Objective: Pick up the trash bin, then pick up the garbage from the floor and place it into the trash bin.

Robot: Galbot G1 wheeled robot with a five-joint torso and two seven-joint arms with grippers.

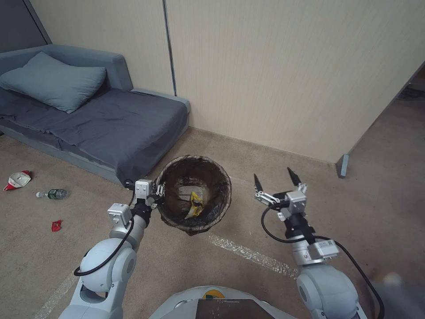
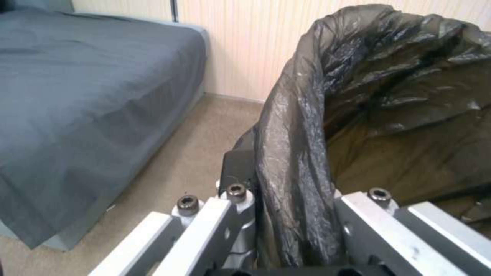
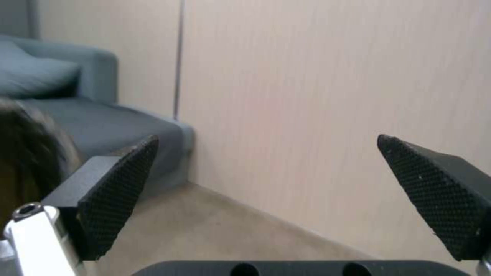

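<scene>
Head view showed my left gripper (image 1: 160,191) pinching the trash bin (image 1: 195,195) rim at 9 o'clock, bin lifted, 1 yellow wrapper (image 1: 195,203) inside. My right gripper (image 1: 275,178) hung spread at 3 o'clock, holding nothing.

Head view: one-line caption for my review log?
Left gripper holds lined trash bin by its rim; right gripper open beside it.
</scene>
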